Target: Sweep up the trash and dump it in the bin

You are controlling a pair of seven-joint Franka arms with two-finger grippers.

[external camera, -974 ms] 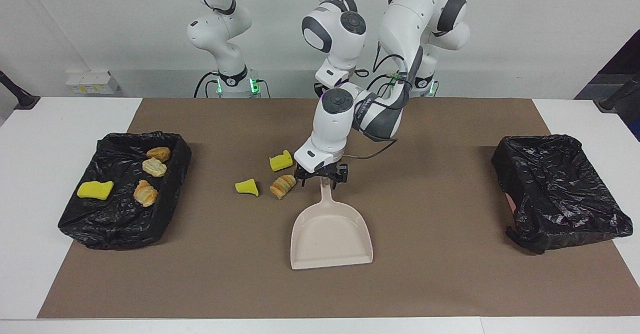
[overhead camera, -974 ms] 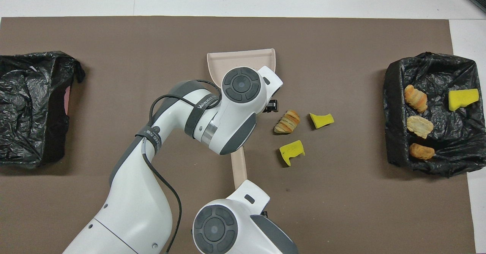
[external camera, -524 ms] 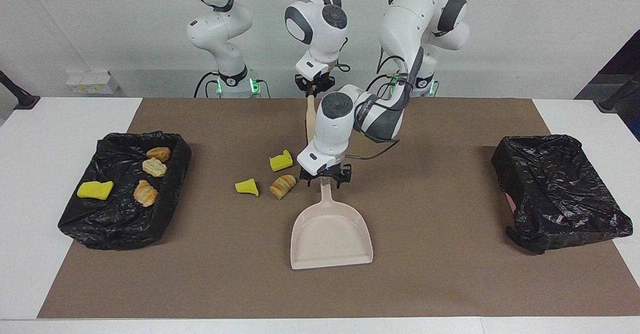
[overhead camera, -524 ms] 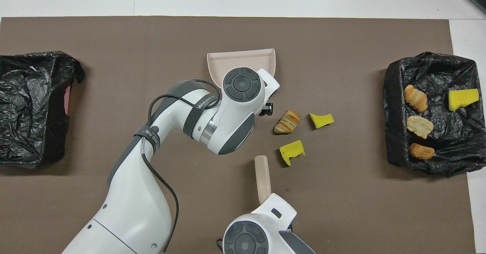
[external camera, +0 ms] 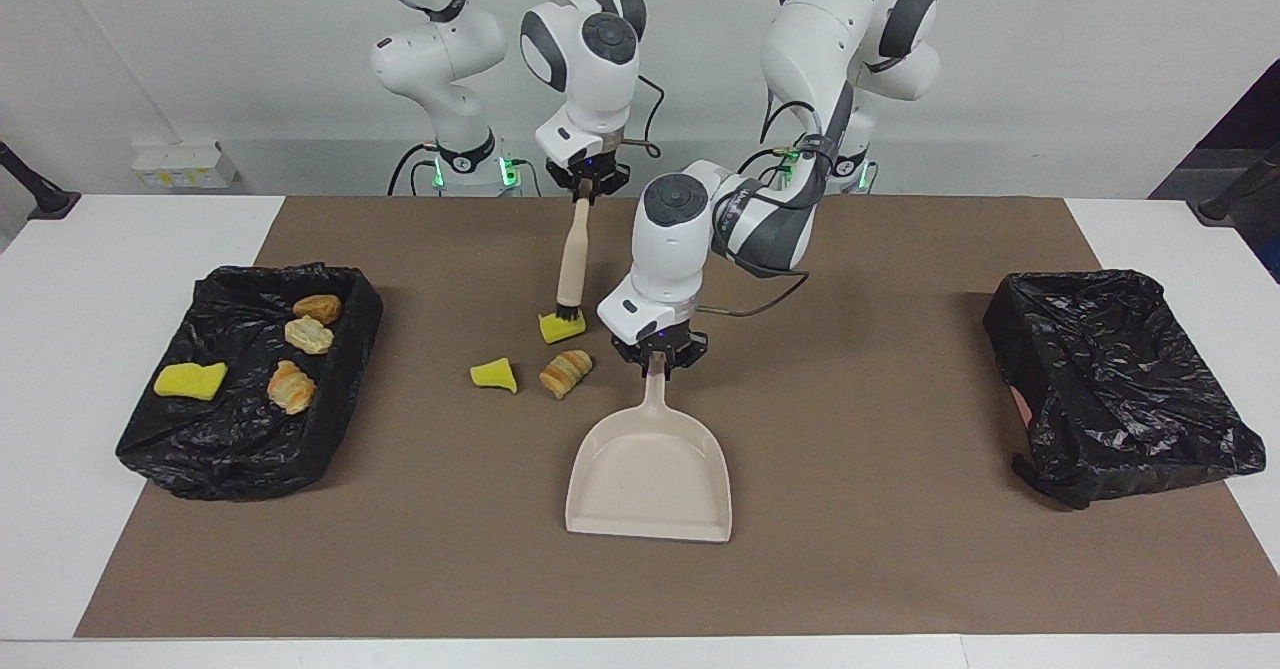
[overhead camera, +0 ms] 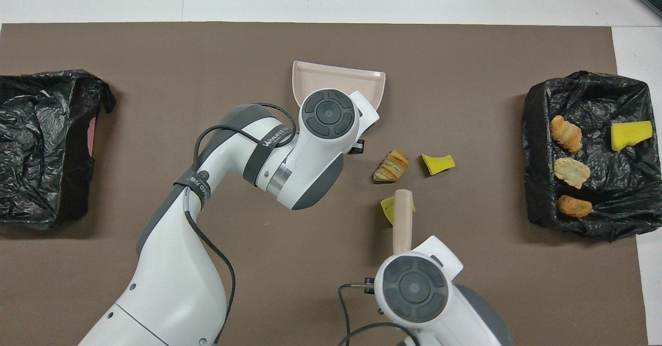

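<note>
The left end effector (external camera: 658, 364) grips the handle of the beige plastic dustpan (external camera: 650, 474); the right end effector (external camera: 585, 184) clamps the beige-handled brush (external camera: 571, 264), bristles above one yellow foam wedge (external camera: 560, 328). Just beside lie another yellow wedge (external camera: 494, 374) and a tan pastry piece (external camera: 565, 372). Four more bits sit in the black-lined bin (external camera: 250, 444) toward the right arm's end of the counter (external camera: 120, 249).

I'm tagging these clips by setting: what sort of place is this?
Most likely a robotics lab bench, not a home: two white arms mounted at a white table covered by a brown mat, with staged trash, a dustpan and bag-lined bins.
</note>
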